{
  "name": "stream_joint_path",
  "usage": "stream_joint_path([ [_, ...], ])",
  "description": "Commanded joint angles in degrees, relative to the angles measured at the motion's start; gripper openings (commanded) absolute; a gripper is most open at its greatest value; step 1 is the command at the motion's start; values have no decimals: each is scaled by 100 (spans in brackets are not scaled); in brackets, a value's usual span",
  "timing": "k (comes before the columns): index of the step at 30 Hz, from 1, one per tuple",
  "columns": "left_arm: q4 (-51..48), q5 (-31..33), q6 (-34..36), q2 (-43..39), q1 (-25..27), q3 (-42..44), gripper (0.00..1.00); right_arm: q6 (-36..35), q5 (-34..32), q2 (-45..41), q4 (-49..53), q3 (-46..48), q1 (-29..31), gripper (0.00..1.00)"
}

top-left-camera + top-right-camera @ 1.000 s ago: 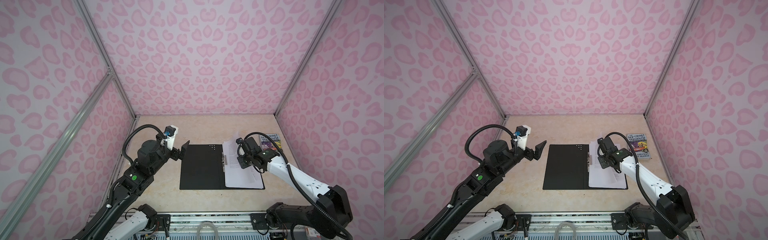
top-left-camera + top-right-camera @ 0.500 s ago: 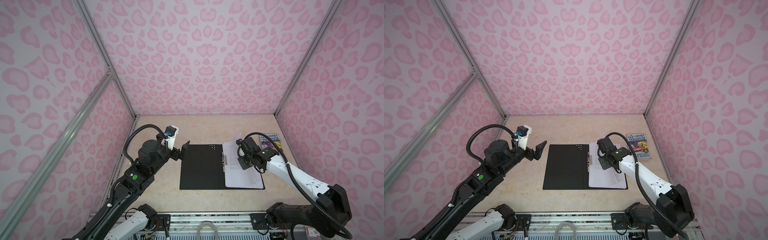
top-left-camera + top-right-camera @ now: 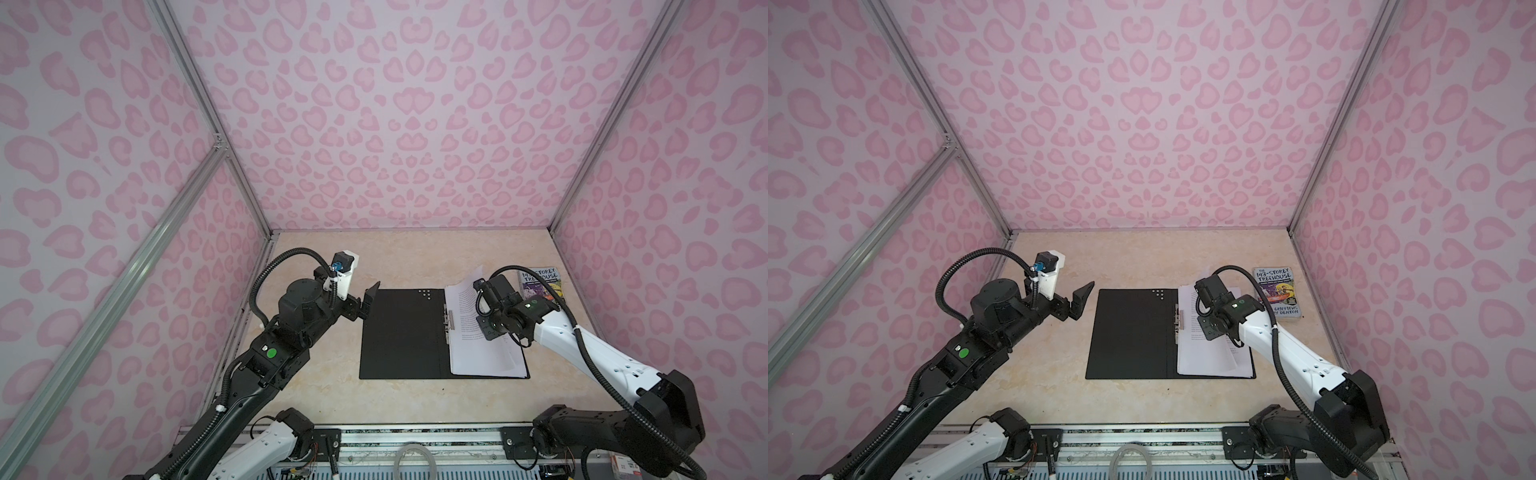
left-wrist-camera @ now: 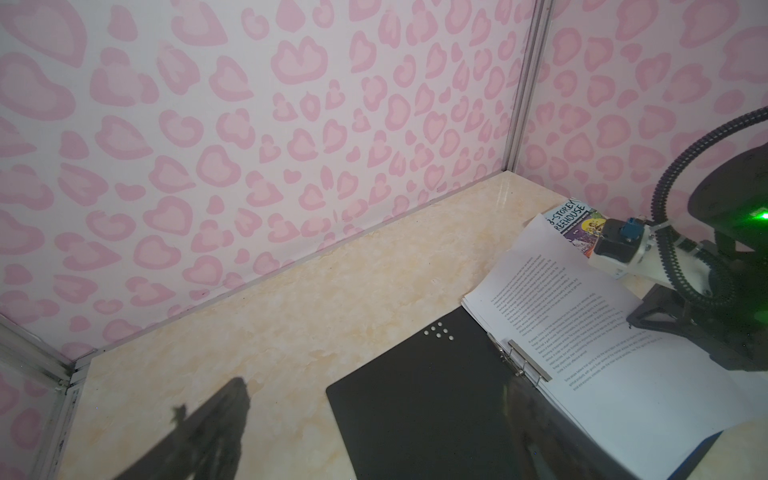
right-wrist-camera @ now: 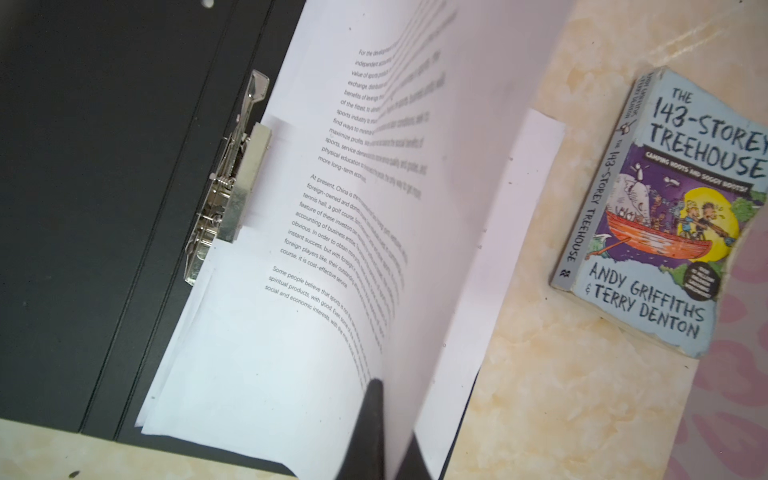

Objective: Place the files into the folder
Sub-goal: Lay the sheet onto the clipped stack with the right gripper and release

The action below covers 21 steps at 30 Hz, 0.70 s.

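The files (image 3: 484, 353) lie in the open folder (image 3: 399, 332), right of its clip (image 3: 449, 328); the right gripper (image 5: 390, 415) pinches the top sheet, curled upward; the left gripper (image 3: 1080, 299) hangs wide open beside the folder's far left corner

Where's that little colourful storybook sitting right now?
In both top views the storybook lies flat on the table, far right, beside the papers in the open folder.

small paperback book (image 3: 1278, 293) flat on the beige marbled tabletop (image 3: 1142, 257), near the pink heart-patterned wall (image 3: 1142, 124)
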State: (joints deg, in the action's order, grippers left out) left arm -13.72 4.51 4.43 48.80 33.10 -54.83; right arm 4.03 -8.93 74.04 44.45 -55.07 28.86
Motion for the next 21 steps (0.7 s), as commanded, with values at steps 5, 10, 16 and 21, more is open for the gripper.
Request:
stream_joint_path([
  [5,110,37,24,-9,-6,7,97,10,119,75,-50,3,58,0],
  [10,115,41,32,-12,-6,16,97,36,226,110,-127,17,76,0],
  [16,114,41,30,-4,-6,16,97,11,261,32,-231,47,100,0],
  [21,109,56,32,-4,-6,16,97,-141,251,-62,-354,125,137,0],
])
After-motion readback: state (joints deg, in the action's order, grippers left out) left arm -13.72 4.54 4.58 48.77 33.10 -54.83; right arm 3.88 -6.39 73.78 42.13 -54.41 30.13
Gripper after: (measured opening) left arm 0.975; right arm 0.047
